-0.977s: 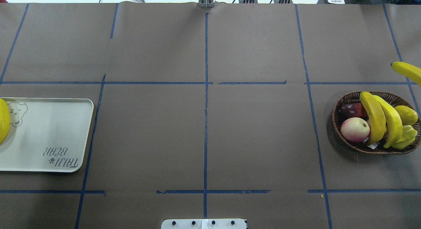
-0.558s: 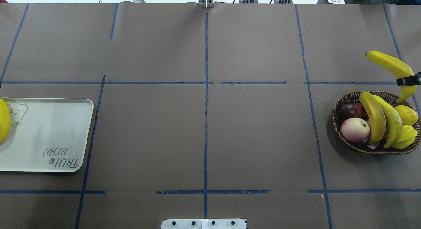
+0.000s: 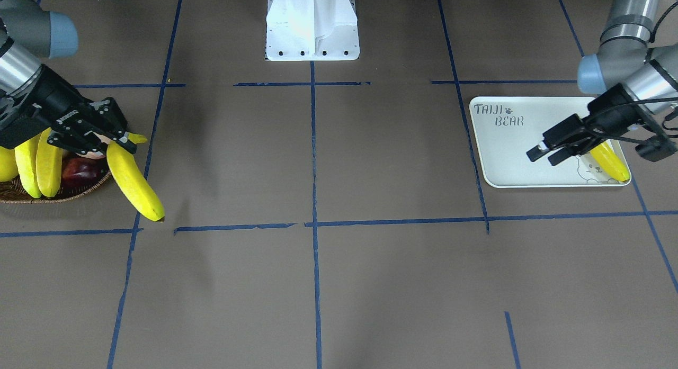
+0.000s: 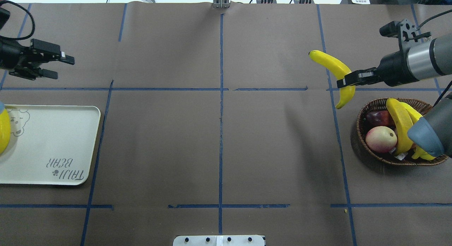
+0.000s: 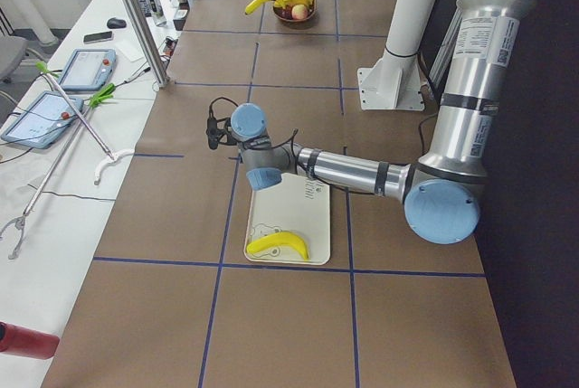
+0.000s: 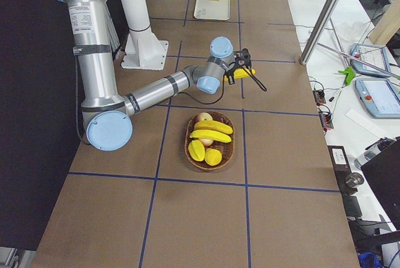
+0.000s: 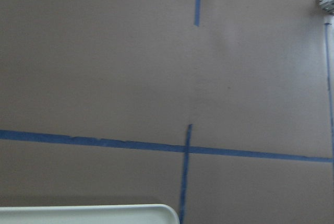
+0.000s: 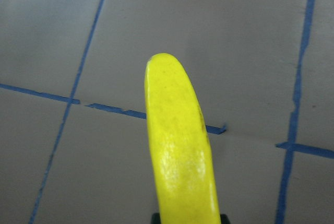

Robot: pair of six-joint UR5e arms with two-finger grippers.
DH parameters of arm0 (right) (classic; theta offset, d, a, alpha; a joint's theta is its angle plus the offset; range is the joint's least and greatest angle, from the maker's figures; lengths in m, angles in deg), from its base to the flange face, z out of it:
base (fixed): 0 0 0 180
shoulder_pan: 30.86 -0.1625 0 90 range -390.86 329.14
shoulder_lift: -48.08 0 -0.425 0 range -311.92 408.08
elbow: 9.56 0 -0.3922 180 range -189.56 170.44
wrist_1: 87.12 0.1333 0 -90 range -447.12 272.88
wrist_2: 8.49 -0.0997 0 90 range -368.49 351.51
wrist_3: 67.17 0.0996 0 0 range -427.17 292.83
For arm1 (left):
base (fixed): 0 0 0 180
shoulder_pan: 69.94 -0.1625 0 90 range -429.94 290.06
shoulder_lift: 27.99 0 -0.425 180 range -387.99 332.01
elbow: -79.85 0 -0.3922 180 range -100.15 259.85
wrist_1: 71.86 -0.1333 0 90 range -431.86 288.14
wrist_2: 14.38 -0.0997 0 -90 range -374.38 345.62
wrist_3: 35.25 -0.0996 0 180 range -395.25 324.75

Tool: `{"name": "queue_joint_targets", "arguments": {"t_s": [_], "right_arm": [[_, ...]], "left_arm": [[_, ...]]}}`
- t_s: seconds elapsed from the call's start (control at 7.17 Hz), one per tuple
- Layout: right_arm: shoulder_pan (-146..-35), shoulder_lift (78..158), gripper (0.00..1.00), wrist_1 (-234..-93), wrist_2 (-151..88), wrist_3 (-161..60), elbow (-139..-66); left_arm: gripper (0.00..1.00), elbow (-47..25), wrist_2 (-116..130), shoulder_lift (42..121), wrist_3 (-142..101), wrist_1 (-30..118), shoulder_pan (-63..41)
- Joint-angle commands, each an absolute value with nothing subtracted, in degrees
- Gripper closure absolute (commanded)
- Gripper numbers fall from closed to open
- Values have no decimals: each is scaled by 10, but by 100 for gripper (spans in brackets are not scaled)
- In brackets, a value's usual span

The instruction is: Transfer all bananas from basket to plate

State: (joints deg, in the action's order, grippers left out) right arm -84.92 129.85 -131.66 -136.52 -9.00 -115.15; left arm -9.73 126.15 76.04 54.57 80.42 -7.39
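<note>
My right gripper (image 4: 344,83) is shut on a yellow banana (image 4: 332,67) and holds it in the air, left of and beyond the wicker basket (image 4: 361,133). The held banana also shows in the front view (image 3: 135,186) and the right wrist view (image 8: 180,151). Two bananas (image 4: 400,124) lie across the basket, partly hidden by my right arm. One banana (image 3: 609,161) lies on the off-white TAIJI BEAR plate (image 4: 53,140) at its bear-face end. My left gripper (image 4: 61,66) is open and empty, beyond the plate's far edge.
A pink peach (image 4: 380,139) and a dark red fruit (image 4: 376,117) lie in the basket. My right arm's elbow (image 4: 429,133) hangs over the basket's right side. The white robot base (image 3: 312,25) stands at the table's near middle edge.
The right gripper has carried the banana leftward from the view's right edge. The left gripper has come into view at upper left. The right elbow now covers part of the basket.
</note>
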Motion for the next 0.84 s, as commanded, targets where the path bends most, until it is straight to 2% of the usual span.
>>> {"name": "queue_joint_targets", "arguments": {"t_s": [0.0,0.42,0.7], "right_arm": [[-770,1249,99,-1244,-1301,18,-1148],[-661,1167,99,-1260,-1171,79,-1136],[-621,1116,99,-1324,-1117,117,-1134]], "left_arm": [[1,-103,1257,852,760,798,-155],[1,-105,1135,909,865,786,-239],[1,-103,1068,940,920,778,-267]]}}
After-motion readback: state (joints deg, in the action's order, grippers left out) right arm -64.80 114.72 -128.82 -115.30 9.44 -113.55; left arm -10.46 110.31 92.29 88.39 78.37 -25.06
